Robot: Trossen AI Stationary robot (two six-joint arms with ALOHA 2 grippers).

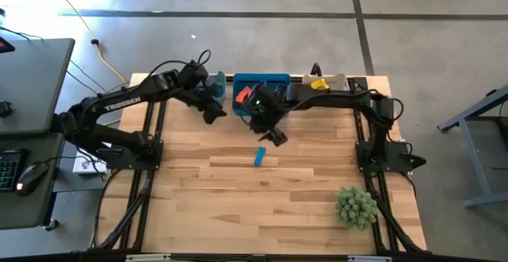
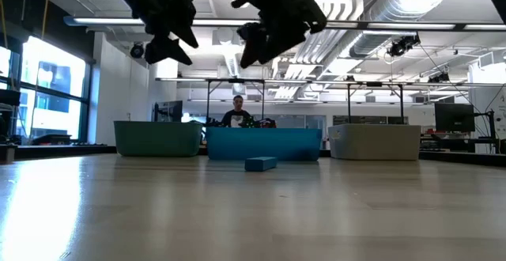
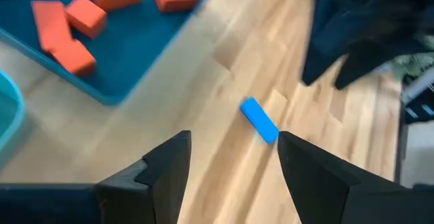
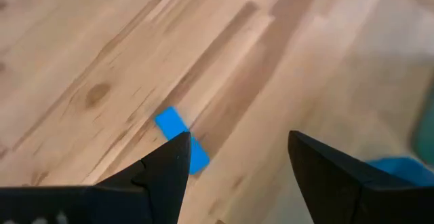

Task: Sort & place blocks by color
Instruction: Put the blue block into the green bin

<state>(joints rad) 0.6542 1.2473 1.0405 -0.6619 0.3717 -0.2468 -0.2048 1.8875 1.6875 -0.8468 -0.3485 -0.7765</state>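
One blue bar block [image 1: 259,157] lies flat on the table's middle; it also shows as the blue bar [image 2: 260,164], the blue bar [image 3: 260,121] and the blue bar [image 4: 182,141]. Several red blocks [image 3: 81,20] lie in the blue bin [image 1: 274,83]. A yellow block [image 1: 319,84] shows at the grey-white bin. My right gripper [image 1: 274,135] hangs open above the table, just on the far side of the blue bar; in its wrist view the right gripper [image 4: 237,163] is empty. My left gripper [image 1: 213,113] hangs open near the teal bin; the left gripper [image 3: 234,159] holds nothing.
Three bins stand in a row along the far edge: the teal bin [image 2: 158,138], the blue bin [image 2: 265,143], the grey-white bin [image 2: 374,141]. A spiky green plant [image 1: 355,206] sits near the right front corner. Bare wood [image 1: 206,206] spreads across the near half. A person [image 2: 237,112] is behind the table.
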